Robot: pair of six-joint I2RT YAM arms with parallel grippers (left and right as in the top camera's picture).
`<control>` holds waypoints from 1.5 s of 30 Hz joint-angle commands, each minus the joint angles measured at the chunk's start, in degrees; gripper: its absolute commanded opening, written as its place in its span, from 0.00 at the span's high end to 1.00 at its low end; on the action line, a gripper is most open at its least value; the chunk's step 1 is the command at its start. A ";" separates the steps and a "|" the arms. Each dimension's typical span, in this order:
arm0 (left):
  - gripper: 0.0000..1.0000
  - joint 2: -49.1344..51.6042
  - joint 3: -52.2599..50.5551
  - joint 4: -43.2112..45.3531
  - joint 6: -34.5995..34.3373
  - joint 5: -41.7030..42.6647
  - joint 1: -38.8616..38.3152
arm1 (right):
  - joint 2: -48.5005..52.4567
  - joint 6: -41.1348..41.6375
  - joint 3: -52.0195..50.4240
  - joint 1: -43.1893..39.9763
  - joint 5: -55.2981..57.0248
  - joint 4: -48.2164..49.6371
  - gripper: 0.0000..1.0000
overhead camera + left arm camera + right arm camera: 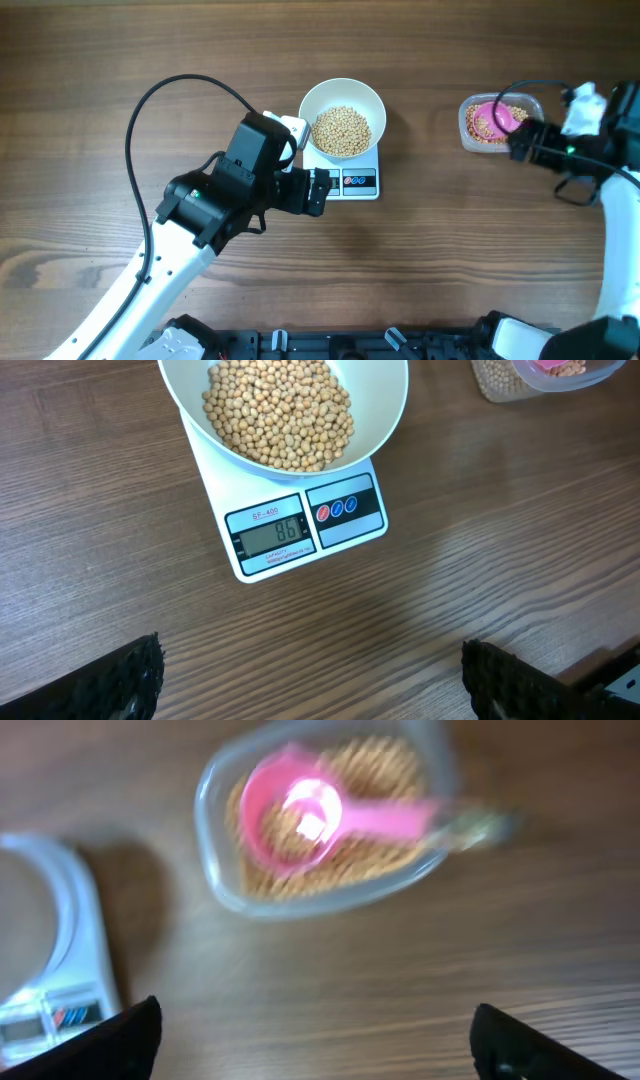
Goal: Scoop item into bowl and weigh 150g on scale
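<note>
Top centre, the bowl of beans sits on the scale. Left pincer and right pincer both gape released; a pink scoop lies in the tub.

A pink scoop lies inside a clear plastic tub at the far right of the brown wooden table.

I counted one bowl, one scale, one tub, one scoop, and two tools: left tool, right tool.
</note>
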 commanded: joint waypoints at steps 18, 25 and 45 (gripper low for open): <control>0.00 -0.04 -0.24 0.00 1.18 -0.55 -0.26 | 21.88 3.96 16.68 -16.41 -11.15 0.00 0.00; 0.00 -0.04 -0.24 0.00 1.18 -0.55 -0.26 | 30.21 3.54 16.13 -16.44 -15.58 1.97 0.00; 0.00 -0.04 -0.24 0.00 1.18 -0.55 -0.26 | 35.93 -1.38 15.98 -16.31 -26.62 5.99 0.45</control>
